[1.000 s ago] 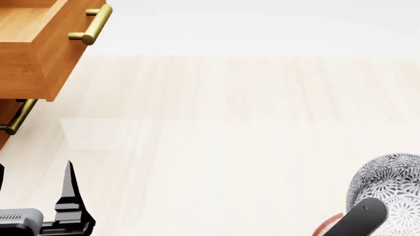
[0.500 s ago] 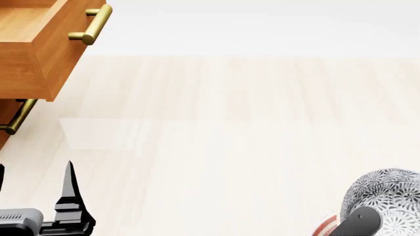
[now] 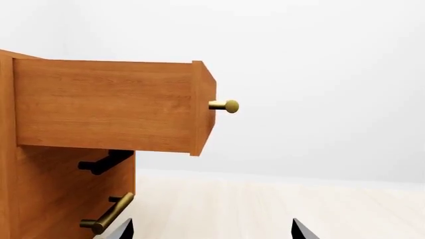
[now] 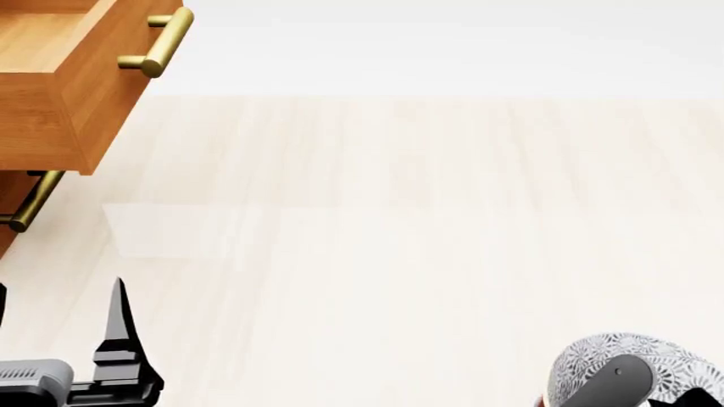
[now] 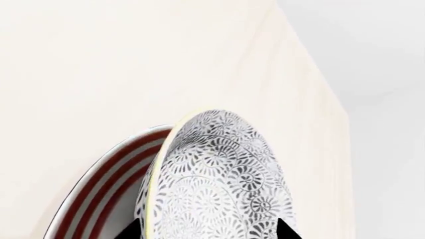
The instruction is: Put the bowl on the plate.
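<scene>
Item, bowl (image 5: 219, 184): deep, round, white with a dense grey floral pattern. In the right wrist view it fills the space between the two dark fingertips (image 5: 129, 230) of the right gripper (image 5: 209, 230), one at each side of it; the tips stand wide apart, so the claw reads as open. In the head view the bowl (image 4: 588, 369) shows at the lower right edge of the light wooden table (image 4: 396, 212), with a dark rounded part of the right arm lying across it.

Item, plate (image 5: 106, 184): flat, white, with concentric red rings at the rim. It lies directly behind the bowl in the right wrist view, its ringed edge showing past one side of the bowl. Whether the bowl touches it cannot be told.

Item, left gripper (image 4: 57, 339): low at the left of the head view, one black pointed finger (image 4: 117, 322) upright; in the left wrist view its two tips show set well apart with nothing between them.

Item, wooden cabinet (image 3: 59, 189): at the table's far left. Its top drawer (image 4: 68, 76) stands pulled out, with a brass bar handle (image 4: 158, 42). A second brass handle (image 4: 32, 203) shows on the front below.
</scene>
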You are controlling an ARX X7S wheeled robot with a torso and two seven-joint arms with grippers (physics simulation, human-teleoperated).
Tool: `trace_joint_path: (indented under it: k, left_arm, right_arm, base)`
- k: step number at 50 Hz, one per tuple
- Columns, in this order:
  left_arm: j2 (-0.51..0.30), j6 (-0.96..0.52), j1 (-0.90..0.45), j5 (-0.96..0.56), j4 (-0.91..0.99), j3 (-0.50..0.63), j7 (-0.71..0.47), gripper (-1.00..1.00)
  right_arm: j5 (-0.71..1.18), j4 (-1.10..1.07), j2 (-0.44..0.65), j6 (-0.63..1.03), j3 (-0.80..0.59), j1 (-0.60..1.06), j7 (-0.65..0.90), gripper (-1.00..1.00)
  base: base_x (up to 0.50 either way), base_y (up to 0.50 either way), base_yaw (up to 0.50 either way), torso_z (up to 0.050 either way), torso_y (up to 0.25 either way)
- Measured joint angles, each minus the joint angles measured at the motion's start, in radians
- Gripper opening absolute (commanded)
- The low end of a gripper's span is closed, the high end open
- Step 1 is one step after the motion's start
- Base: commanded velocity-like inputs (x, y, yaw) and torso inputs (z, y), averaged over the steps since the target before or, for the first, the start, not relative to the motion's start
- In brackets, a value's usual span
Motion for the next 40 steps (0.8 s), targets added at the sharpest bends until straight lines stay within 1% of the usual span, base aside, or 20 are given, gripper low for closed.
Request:
trace_joint_path:
  k: [27,40]
  left_arm:
    - [-0.007,0.000,0.001,-0.006,0.010,0.003,-0.005,1.00]
    - [-0.011,-0.003,0.001,-0.006,0.018,0.006,-0.009,1.00]
  right_arm:
    - [-0.015,-0.038,0.005,-0.033,0.002,-0.008,-0.020,1.00]
    - [0.009,-0.144,0.049,-0.057,0.048,0.034,0.012,1.00]
  base:
    - [0.00,0.00,0.00,0.000,0.000]
    - [0.00,0.00,0.00,0.000,0.000]
